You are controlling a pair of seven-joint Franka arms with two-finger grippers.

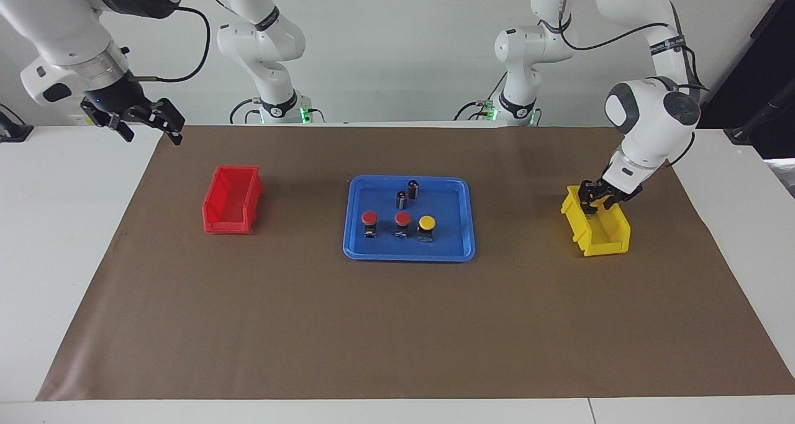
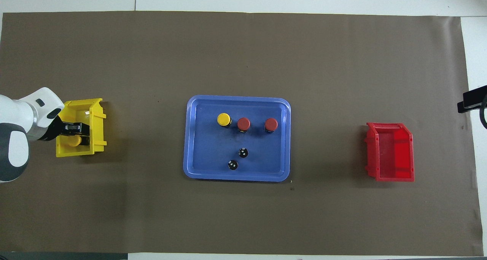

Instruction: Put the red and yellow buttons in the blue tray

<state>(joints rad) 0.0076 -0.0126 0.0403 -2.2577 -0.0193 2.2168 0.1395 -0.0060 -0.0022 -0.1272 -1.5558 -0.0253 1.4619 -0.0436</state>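
Observation:
The blue tray (image 1: 461,248) (image 2: 192,138) lies mid-table. In it stand two red buttons (image 1: 369,218) (image 1: 402,218), also seen from overhead (image 2: 271,124) (image 2: 244,123), and one yellow button (image 1: 427,223) (image 2: 223,119). A second yellow button (image 2: 74,141) sits inside the small yellow bin (image 1: 605,241) (image 2: 97,117) at the left arm's end. My left gripper (image 1: 595,203) (image 2: 76,136) is down in that bin, right at this button. My right gripper (image 1: 149,121) is open and empty, raised over the table edge at the right arm's end.
Two dark capless cylinders (image 1: 413,189) (image 1: 401,199) stand in the tray, nearer to the robots than the buttons. A small red bin (image 1: 231,199) (image 2: 391,152) sits toward the right arm's end. Brown paper covers the table.

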